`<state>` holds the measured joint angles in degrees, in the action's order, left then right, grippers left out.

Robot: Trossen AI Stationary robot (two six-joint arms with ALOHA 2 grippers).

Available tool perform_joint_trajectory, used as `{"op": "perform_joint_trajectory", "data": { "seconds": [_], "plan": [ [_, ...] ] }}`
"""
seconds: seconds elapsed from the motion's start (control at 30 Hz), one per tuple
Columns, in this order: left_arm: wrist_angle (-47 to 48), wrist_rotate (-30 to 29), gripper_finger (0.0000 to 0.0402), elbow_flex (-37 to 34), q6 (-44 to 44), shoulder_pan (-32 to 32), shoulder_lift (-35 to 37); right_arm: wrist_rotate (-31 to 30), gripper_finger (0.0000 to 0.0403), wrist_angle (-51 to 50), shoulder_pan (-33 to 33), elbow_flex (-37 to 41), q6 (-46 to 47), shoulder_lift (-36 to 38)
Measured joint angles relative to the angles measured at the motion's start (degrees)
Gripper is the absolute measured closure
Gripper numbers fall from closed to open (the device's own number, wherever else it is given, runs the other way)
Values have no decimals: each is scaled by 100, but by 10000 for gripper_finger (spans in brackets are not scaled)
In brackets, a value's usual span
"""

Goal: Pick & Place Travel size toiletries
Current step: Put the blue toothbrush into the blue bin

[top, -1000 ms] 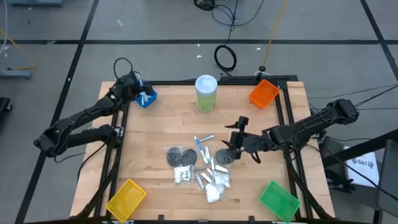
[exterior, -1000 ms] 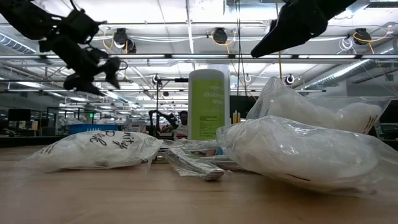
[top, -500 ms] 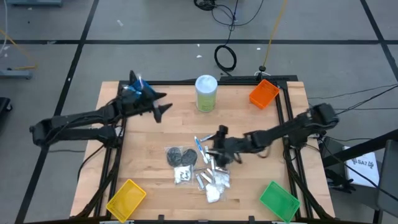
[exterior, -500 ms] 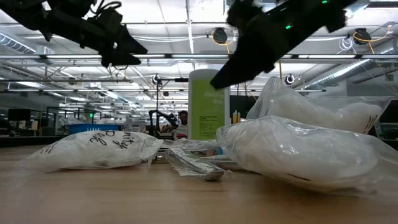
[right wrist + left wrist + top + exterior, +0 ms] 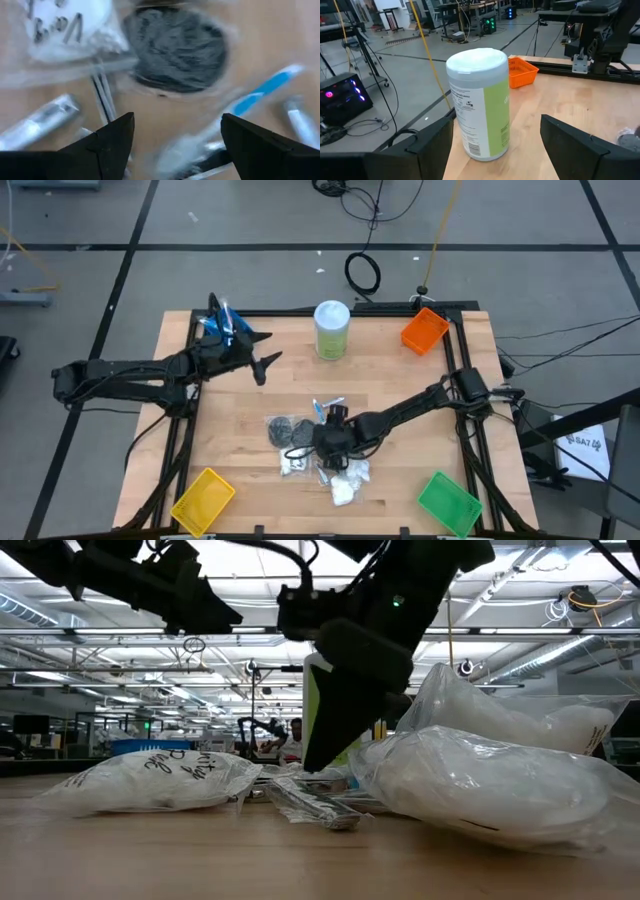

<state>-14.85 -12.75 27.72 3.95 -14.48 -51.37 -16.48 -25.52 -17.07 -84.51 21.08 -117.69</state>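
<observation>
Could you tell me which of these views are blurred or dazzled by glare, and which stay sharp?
Right wrist view: motion-smeared, the dark disc and blue stick soft. Left wrist view: crisp on the canister. Low view: ceiling lamps glare, near packet soft. High view: even and sharp.

Toiletries [image 5: 318, 442] heaped mid-table; sticks, tubes, discs, packets.

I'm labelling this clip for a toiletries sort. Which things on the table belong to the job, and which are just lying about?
Part of the job:
- dark grey discs
- blue stick
- silver tube
- white packets
- right gripper, open above the pile

Just lying about:
- green canister
- blue bin, orange bin, yellow bin, green bin
</observation>
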Motion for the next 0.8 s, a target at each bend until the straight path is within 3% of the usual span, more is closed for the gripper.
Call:
{"op": "perform_joint_trajectory", "data": {
  "seconds": [0.27, 0.63, 0.8],
  "plan": [
    [2, -2, 110, -1, 24, 2, 0, 12, 164, -627, 99, 0, 971, -22],
    [2, -2, 117, -1, 26, 0, 0, 180, 209, -777, 241, 7, 665, -22],
    [2, -2, 117, -1, 0, 0, 0, 322, 253, -807, 365, 46, 671, -18]
  ]
}}
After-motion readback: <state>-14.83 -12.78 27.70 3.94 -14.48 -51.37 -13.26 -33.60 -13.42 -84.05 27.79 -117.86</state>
